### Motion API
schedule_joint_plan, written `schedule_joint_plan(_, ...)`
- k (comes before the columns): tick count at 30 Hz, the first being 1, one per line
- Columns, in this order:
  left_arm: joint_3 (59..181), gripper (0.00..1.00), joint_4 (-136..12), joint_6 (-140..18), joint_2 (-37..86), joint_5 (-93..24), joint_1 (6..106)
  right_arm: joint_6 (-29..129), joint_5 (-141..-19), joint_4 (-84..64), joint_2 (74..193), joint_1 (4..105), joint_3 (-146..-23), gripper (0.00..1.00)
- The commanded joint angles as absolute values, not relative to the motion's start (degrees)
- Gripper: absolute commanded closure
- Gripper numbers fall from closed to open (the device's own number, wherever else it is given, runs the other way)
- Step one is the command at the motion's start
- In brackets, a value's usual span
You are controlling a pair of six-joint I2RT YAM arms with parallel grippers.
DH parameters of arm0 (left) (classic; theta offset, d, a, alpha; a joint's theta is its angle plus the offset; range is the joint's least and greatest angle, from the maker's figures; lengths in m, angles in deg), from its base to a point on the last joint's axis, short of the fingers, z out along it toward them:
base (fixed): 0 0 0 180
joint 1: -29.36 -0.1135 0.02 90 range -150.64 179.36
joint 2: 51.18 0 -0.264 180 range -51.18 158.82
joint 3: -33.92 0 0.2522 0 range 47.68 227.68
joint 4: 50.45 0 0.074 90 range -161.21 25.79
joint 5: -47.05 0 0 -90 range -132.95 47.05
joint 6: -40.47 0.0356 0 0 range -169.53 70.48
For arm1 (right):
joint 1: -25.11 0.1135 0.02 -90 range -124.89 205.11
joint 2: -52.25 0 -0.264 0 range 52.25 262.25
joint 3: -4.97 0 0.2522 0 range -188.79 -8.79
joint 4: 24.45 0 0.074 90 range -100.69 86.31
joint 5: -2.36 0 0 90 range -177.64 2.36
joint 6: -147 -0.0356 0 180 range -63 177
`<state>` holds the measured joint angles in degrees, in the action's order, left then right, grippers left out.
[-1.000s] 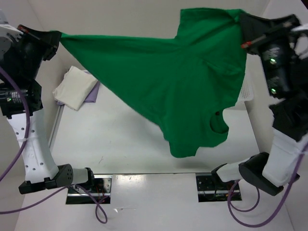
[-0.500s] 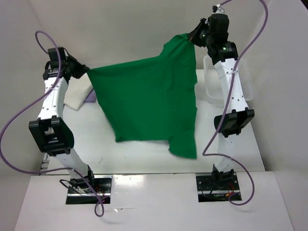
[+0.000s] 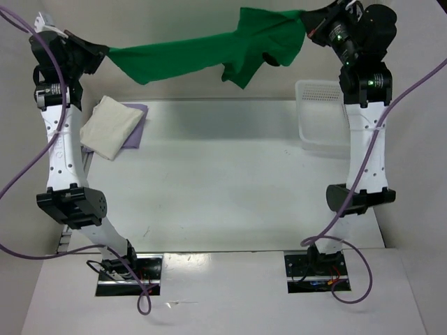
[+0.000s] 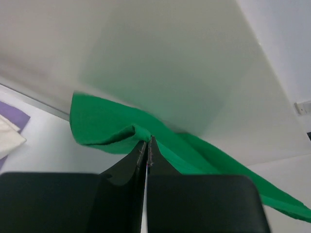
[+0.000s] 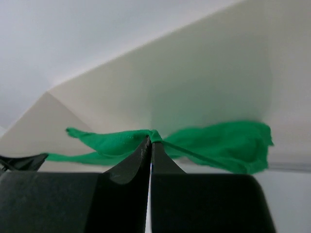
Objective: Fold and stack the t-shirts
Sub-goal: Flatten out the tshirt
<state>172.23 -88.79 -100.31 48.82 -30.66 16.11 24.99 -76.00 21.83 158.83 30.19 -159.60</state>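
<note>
You are in the spreading step: the bright green t-shirt (image 3: 209, 59) hangs in the air along the top of the frame, stretched between your two arms and well above the worktop (image 3: 223, 181). Your left end effector (image 3: 102, 51) is clamped on one end of it at upper left, and both wrist views show the fingers pressed together with green cloth pinched at the tips (image 4: 147, 144) (image 5: 150, 140). Your right end effector (image 3: 306, 22) grips the other end at upper right. The cloth is bunched and twisted, with a fold drooping near the middle, so it is not yet flat enough to fold. My judgement is that the next move calls for lowering both arms together while holding tension, so the shirt lands spread on the bare middle of the worktop, short of the pile. At the left of the frame the cream white t-shirt (image 3: 108, 132) lies folded on top of the lavender t-shirt (image 3: 140, 129), whose edge shows beneath it, so two garments look done. The white mesh basket (image 3: 318, 115) sits at upper right beside your right arm; no cloth shows in the part you can see.
</note>
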Motion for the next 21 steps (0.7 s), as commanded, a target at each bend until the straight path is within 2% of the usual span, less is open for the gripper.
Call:
schedule_joint_plan(1,163.2,1.00,-88.0,-98.9,46.9,-31.0,15.4,28.4,-74.0,19.3,154.0,29.9,-147.0,1.00)
schedule_joint_plan(4,152.2,1.00,-84.5,-97.8,40.9,-32.0,15.4,30.1,-72.7,12.5,142.4,29.9,-123.2,1.00)
schedule_joint_plan(5,143.5,1.00,-82.4,-97.3,37.1,-32.9,15.4,30.6,-72.7,11.4,136.7,29.9,-117.7,1.00)
schedule_joint_plan(8,131.0,1.00,-81.0,-96.6,30.9,-34.8,15.4,31.7,-70.2,8.7,127.3,29.9,-90.6,1.00)
schedule_joint_plan(9,123.3,1.00,-81.0,-96.1,29.8,-34.8,15.4,31.7,-70.1,8.7,125.4,29.9,-85.7,1.00)
schedule_joint_plan(11,115.9,1.00,-80.4,-96.1,27.6,-35.6,15.4,30.7,-69.1,9.2,122.8,29.9,-73.1,1.00)
schedule_joint_plan(13,107.3,1.00,-80.4,-95.5,25.9,-36.1,14.9,29.6,-67.9,10.3,119.6,29.9,-66.4,1.00)
schedule_joint_plan(17,99.0,1.00,-83.6,-93.4,22.7,-36.6,14.9,23.2,-65.7,14.8,117.3,29.9,-54.5,1.00)
schedule_joint_plan(21,93.8,1.00,-86.9,-92.8,22.1,-33.7,13.7,19.4,-61.6,19.8,116.8,29.9,-50.9,1.00)
